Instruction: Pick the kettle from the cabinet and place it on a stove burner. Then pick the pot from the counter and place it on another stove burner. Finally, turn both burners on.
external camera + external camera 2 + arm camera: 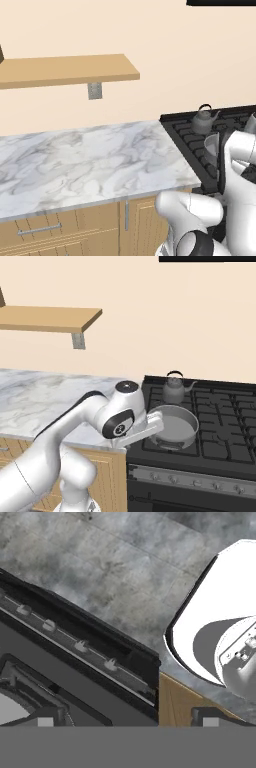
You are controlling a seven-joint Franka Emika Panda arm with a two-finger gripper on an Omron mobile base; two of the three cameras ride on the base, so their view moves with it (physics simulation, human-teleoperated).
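Clearly, pot (173, 426) — wide, shallow, grey.

I am in a home kitchen: a white marble surface (90, 160) runs along a cream wall above tan wooden drawers (45, 231) with metal bar handles. At its right edge stands a black stove (210, 421) with cast-iron grates and a row of knobs (80, 646) on its front. A wooden shelf (70, 70) hangs on the wall above the surface.
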